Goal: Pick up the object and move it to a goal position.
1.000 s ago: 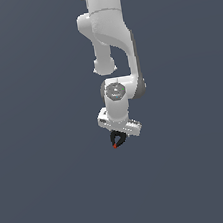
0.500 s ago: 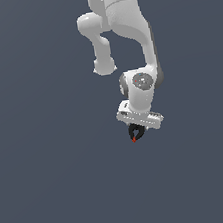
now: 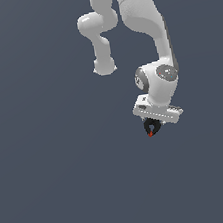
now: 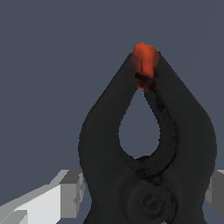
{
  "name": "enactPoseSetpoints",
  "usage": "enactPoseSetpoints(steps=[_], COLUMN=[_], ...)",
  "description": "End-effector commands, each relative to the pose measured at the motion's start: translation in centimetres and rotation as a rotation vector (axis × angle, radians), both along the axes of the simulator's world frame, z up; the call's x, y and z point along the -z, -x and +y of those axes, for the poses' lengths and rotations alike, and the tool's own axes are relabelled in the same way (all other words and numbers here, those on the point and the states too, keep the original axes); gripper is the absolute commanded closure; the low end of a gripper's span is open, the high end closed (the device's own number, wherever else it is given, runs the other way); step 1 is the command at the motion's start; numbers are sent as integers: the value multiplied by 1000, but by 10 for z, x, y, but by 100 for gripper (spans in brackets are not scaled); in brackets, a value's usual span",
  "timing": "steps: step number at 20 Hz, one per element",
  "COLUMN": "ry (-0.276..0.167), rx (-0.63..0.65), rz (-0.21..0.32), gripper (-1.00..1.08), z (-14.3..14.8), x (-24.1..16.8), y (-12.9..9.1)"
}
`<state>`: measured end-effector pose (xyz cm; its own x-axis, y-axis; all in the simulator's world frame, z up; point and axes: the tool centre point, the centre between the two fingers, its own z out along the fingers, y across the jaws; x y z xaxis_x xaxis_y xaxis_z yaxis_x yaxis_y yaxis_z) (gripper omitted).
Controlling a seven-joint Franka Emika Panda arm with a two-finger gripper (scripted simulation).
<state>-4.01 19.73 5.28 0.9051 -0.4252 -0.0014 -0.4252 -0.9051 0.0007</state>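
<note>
The arm's middle is cut off by the top edge of the exterior view, but its base is in sight. In that view the clamp (image 3: pixel 150 127) is only a small dark blob with a red dot at its lower end, hanging from the underside of the white hand; its handles cannot be told apart there, and the fingers cannot be made out against it. The wrist view shows far more: the clamp (image 4: pixel 148 148) fills the middle of the picture, two black limbs curving around a teardrop-shaped gap and meeting at a red-orange tip (image 4: pixel 145 59). Its lower part, with a round pivot, runs off the picture's edge. The surface of the black limbs is rough and blurred along the inner edge.

The gripper (image 3: pixel 151 124) holds the clamp: pale grey finger blocks (image 4: pixel 70 192) show on either side of the black body in the wrist view, pressed in against it, the jaws closed on it. The far block is only a sliver at the picture's edge.

There is one arm, one gripper, one clamp with one red tip. The background is a plain dark blue-grey in both views, with no edge or surface to be made out
</note>
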Motion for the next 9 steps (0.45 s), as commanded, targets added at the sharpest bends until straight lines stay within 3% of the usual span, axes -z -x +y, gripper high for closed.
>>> enactPoseSetpoints(steps=[1,9], ry=[0,0], rx=[2,2], rz=[-2,-2], gripper=[108,108], z=[9,7], x=[-3,-2], y=[0,-2])
